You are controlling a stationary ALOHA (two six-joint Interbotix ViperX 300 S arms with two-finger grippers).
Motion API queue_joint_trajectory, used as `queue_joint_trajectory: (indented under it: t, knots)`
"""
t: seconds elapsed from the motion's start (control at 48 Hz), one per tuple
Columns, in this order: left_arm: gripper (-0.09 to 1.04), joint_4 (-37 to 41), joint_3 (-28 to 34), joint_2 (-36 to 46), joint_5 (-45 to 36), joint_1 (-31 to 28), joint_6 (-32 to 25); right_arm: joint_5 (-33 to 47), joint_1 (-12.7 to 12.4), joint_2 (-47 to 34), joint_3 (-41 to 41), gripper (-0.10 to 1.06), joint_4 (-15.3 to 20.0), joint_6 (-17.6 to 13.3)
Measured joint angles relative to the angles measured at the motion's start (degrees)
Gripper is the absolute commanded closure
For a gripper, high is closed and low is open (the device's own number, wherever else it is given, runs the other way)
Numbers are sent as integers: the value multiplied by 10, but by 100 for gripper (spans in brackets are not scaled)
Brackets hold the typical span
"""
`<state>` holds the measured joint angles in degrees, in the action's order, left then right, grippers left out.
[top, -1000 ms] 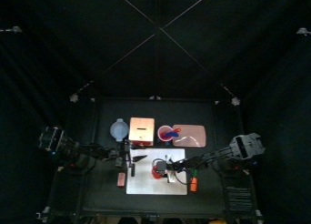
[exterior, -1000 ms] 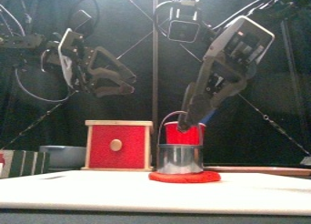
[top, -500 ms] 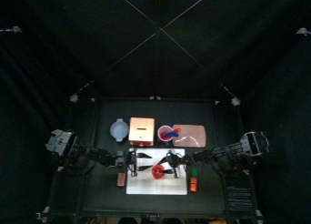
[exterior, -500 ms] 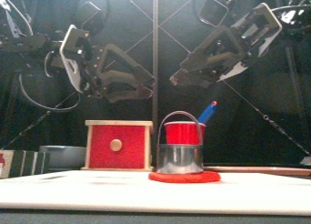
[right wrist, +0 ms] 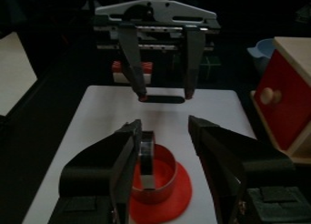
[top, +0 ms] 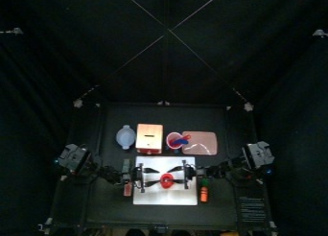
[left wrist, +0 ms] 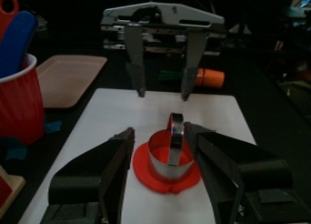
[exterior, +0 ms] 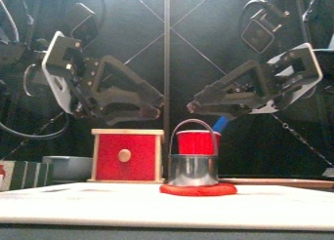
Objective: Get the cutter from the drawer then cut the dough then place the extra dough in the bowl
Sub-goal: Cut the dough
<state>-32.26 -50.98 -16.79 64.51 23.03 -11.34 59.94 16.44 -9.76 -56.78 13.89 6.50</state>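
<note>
Looking down from the top, you see the white board (top: 144, 194) near the front of the desk (top: 221, 123). The red dough (top: 167, 183) lies flat on the board, and the metal cutter (top: 168, 178) stands on the dough. Your left claw (top: 145, 173) is just to the left of the cutter and your right claw (top: 189, 174) is just to its right. Behind the board, from left to right, are the bowl (top: 125, 136), the wooden box (top: 149, 136), the red cup (top: 178, 140), and the pink tray (top: 205, 144).

From the front, the cutter (exterior: 193, 158) stands upright on the dough (exterior: 198, 189). Both claws hang above it and do not touch it: the left claw (exterior: 156, 109) and the right claw (exterior: 205, 100). The box (exterior: 127, 155) stands to the left behind it.

From the left wrist, your left claw (left wrist: 162, 137) is wide open and holds nothing. The cutter (left wrist: 177, 147) is between its jaws. The right claw (left wrist: 165, 91) faces you, open too.

From the right wrist, your right claw (right wrist: 165, 127) is wide open and empty, with the cutter (right wrist: 147, 159) between its jaws. The left claw (right wrist: 166, 95) is across from it.
</note>
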Motion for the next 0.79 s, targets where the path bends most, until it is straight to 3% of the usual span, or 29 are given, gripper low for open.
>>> queue_joint_trajectory:
  t: [0.792]
  knots:
    - [11, 2, 60, -58, -47, -6, 0, 0, -14, -44, 4, 15, -10, 0]
